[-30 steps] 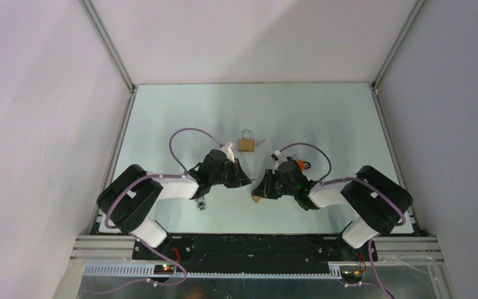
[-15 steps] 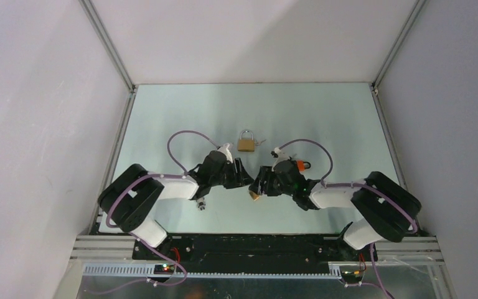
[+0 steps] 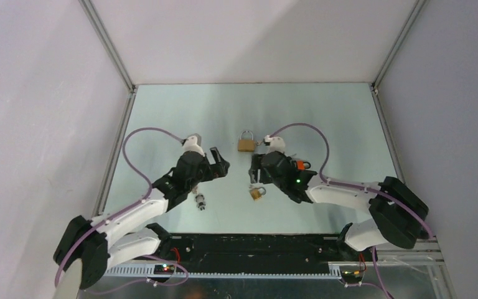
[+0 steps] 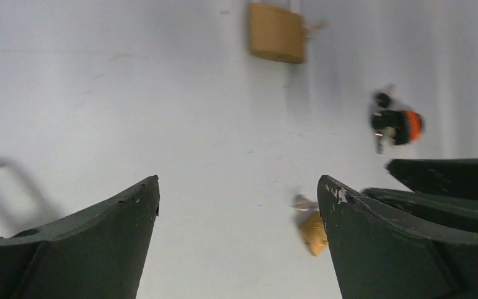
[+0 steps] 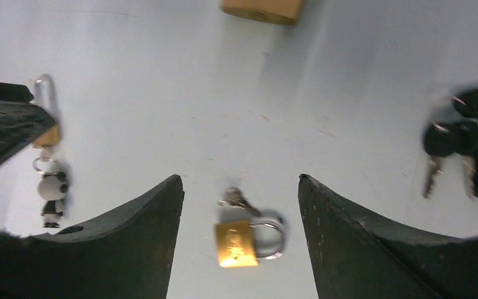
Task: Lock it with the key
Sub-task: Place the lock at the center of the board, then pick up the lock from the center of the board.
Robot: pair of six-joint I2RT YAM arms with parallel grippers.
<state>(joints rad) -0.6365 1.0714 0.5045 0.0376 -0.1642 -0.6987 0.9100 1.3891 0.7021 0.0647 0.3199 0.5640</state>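
Left end effector (image 3: pixel 220 161) spread, empty, right end effector (image 3: pixel 254 168) spread over small padlock (image 3: pixel 257 193), key (image 5: pixel 236 199) touching it, on counter (image 3: pixel 323 118)

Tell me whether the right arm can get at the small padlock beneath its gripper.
Probably yes: the small padlock lies on the table, framed between the open jaws of the right gripper, with nothing over it; the left gripper stands apart.

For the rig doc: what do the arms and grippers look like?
Both alike: black joints, white link covers on the left arm and right arm. A purple cable loops along each. The left gripper and right gripper have dark tapered fingers with scuffed tips. A green light shows on the right wrist.
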